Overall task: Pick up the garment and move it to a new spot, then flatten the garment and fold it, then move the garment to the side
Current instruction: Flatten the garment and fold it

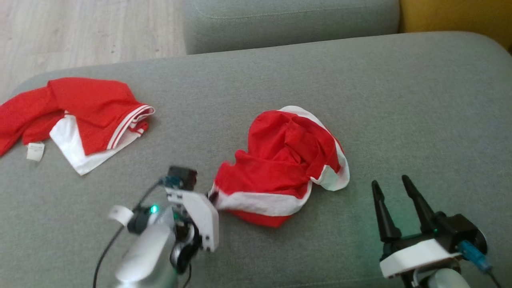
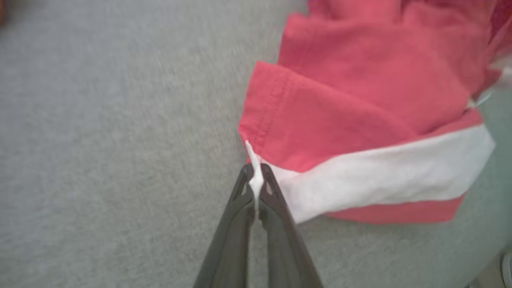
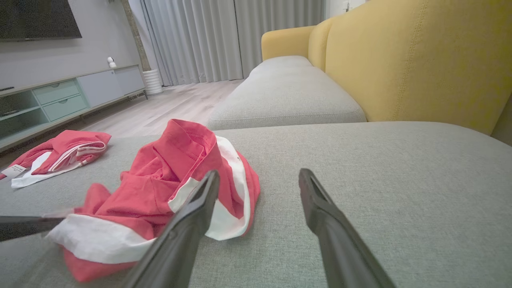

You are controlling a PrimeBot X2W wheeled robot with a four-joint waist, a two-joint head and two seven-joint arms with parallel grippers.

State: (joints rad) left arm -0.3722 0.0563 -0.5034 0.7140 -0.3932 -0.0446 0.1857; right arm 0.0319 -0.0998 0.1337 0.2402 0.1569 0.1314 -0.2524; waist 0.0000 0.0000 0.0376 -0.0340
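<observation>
left gripper (image 2: 256, 176) has the garment (image 2: 360, 120) pinched by its white edge. right gripper (image 1: 390, 181) sits near it, fingers spread wide

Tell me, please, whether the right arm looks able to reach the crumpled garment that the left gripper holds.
Probably yes. The right gripper stands open beside the garment, with only bare grey cushion between them. The left gripper pinches the opposite edge, out of the way.

Garment (image 1: 280, 160): soft matt cloth, red with white bands.
Sofa seat (image 1: 400, 100): grey coarse-woven fabric, matt.
Floor (image 1: 80, 32): pale wood planks, smooth.
Right gripper (image 1: 390, 181): matt dark plastic fingers (image 1: 382, 212).
</observation>
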